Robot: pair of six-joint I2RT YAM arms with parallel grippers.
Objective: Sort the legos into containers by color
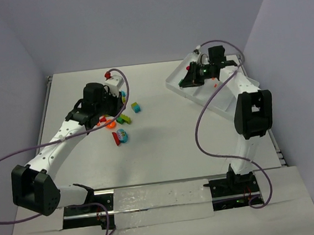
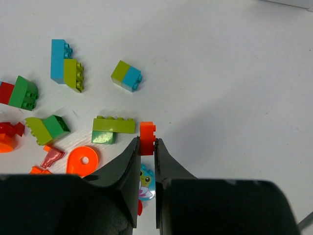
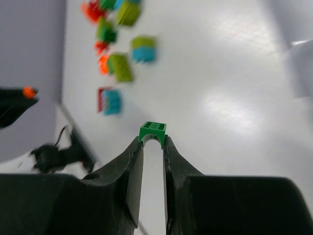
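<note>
Grips: left hand pinches orange brick at tips | right hand pinches green brick

Overhead, two wrist close-ups; shared legos

Black fingers; orange brick, green brick, lime-and-cyan brick; white tray; white table.

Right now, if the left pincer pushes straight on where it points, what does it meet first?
Probably bare white tabletop: the left pincer, shut on a small orange plastic brick, aims beside the yellow-green-and-cyan brick. Depth unclear.
</note>
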